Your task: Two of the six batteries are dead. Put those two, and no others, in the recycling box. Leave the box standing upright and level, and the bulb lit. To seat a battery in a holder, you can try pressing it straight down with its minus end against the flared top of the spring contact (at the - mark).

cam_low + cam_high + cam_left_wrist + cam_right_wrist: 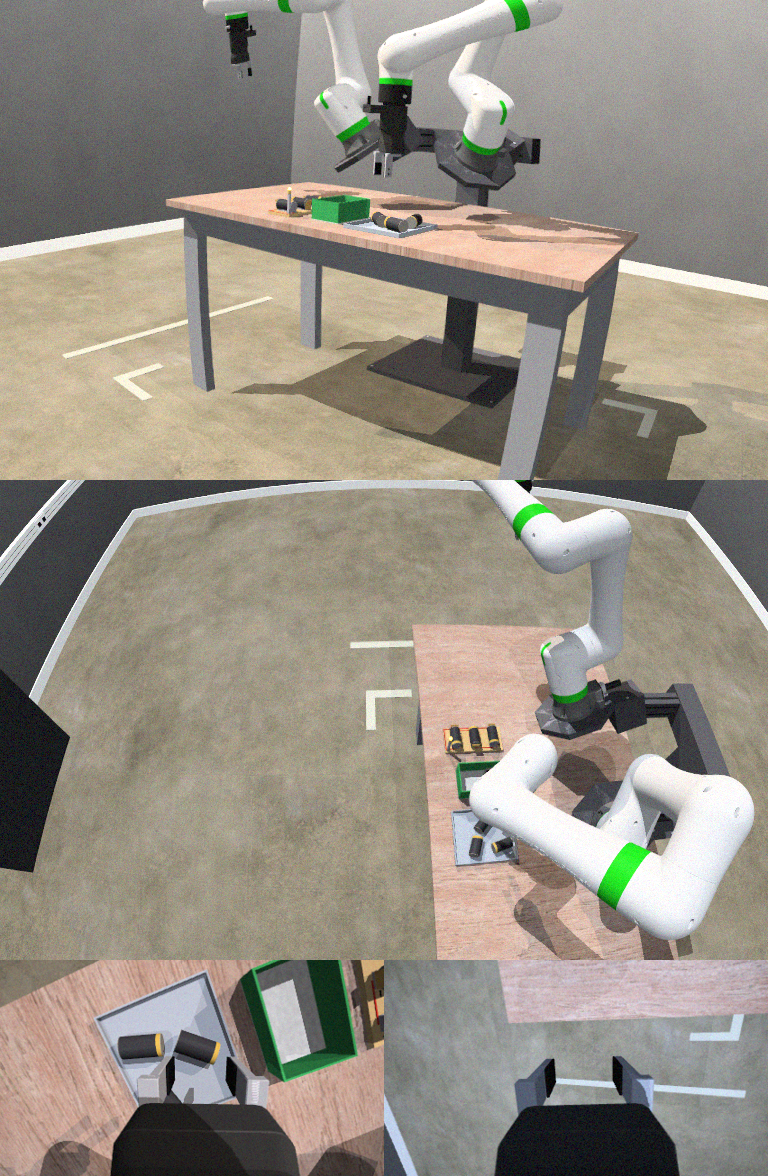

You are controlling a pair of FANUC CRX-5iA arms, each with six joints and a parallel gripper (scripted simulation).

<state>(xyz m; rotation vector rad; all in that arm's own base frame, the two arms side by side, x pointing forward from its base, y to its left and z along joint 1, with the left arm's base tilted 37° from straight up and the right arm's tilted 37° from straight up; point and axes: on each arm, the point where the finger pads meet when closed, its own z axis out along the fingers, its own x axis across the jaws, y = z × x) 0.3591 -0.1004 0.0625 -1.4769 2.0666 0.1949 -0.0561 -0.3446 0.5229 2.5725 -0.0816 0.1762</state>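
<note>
The blue-grey tray holds three black batteries with yellow bands, lying at different angles. One battery and another battery show fully in the left wrist view; a third battery is mostly hidden there by the gripper. Three more batteries lie in the wooden holder board. The bulb looks pale yellow. The green box stands upright; its visible inside is empty. My left gripper is open, above the tray. My right gripper is open, high beyond the table's end.
The box stands between tray and holder on the wooden table. The left arm passes over the tray and box and hides part of both in the top view. The right wrist view shows the table's edge and the floor.
</note>
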